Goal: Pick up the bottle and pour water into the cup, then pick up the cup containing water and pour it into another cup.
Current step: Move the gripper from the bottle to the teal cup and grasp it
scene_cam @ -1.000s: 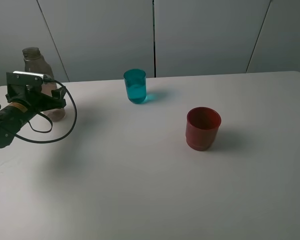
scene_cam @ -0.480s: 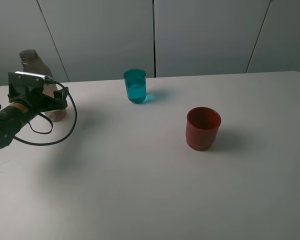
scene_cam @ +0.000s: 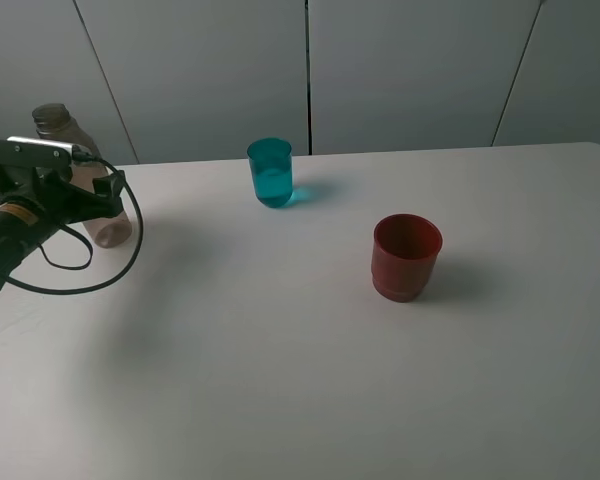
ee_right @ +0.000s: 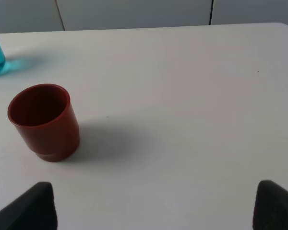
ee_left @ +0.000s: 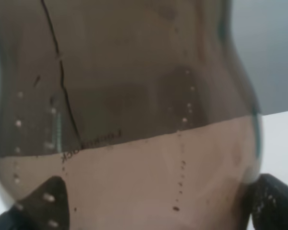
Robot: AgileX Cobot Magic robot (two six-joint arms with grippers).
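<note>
High camera: the bottle (scene_cam: pixel 112 226) stands upright at the far left of the table (scene_cam: pixel 280 360), with the left claw (scene_cam: pixel 98 190) reaching around it. The teal cup (scene_cam: pixel 270 173), with water in it, sits at the back. The red cup (scene_cam: pixel 406 257) sits nearer and to the right, well apart.

Left wrist: 2 fingertips (ee_left: pixel 45 203) flank the bottle, spread wide; I cannot tell whether they press it.

Right wrist: the right claw (ee_right: pixel 153 206) gapes wide and holds nothing.

The white table (scene_cam: pixel 300 390) bears the bottle (scene_cam: pixel 110 222), teal cup (scene_cam: pixel 270 173) and red-brown cup (scene_cam: pixel 406 257)
</note>
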